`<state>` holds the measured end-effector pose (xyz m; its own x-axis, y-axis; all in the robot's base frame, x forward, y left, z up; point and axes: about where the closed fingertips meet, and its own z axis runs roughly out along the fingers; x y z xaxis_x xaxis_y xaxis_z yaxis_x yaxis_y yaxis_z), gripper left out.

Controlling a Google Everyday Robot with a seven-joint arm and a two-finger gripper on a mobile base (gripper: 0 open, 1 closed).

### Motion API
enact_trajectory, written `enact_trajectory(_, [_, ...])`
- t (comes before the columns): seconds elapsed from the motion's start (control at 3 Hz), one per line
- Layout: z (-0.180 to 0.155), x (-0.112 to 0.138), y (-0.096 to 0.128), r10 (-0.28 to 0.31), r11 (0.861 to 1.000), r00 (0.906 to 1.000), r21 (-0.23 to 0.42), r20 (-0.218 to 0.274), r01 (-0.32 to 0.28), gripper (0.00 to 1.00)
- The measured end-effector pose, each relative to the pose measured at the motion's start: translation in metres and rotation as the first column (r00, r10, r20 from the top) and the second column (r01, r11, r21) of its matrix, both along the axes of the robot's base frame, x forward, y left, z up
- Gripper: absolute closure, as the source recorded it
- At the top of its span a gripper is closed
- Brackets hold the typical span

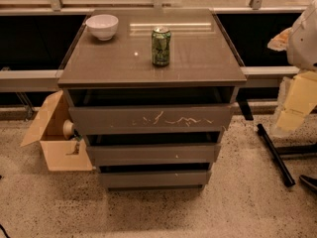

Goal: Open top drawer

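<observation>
The top drawer (148, 119) is the widest grey-brown front of the cabinet, with whitish scratches across its middle. A dark gap shows between it and the cabinet top (198, 58). Two narrower drawer fronts (153, 153) sit below it. My gripper (295, 103) is at the right edge of the view, pale and yellowish under the white arm (303, 33). It hangs to the right of the cabinet, higher than the cabinet top and apart from it.
A white bowl (102, 26) and a green can (161, 45) stand on the cabinet top. An open cardboard box (54, 143) lies on the floor against the cabinet's left side. Black frame legs (275, 152) cross the floor at the right. A window ledge runs behind.
</observation>
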<state>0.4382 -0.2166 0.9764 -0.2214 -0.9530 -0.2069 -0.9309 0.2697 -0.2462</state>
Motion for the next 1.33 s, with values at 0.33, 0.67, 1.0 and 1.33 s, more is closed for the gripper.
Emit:
enact_trajectory(0.33, [0.000, 0.000, 0.000, 0.000, 1.000, 1.0000, 0.000, 0.000, 0.000, 0.00])
enact_trajectory(0.67, [-0.018, 0.005, 0.011, 0.058, 0.998, 0.9983, 0.013, 0.008, -0.058, 0.00])
enact_trajectory(1.0, [-0.058, 0.016, 0.033, 0.163, 0.984, 0.9866, 0.067, 0.007, -0.163, 0.00])
enact_trajectory(1.33, [-0.103, 0.031, 0.053, 0.245, 0.962, 0.9694, 0.120, 0.002, -0.244, 0.00])
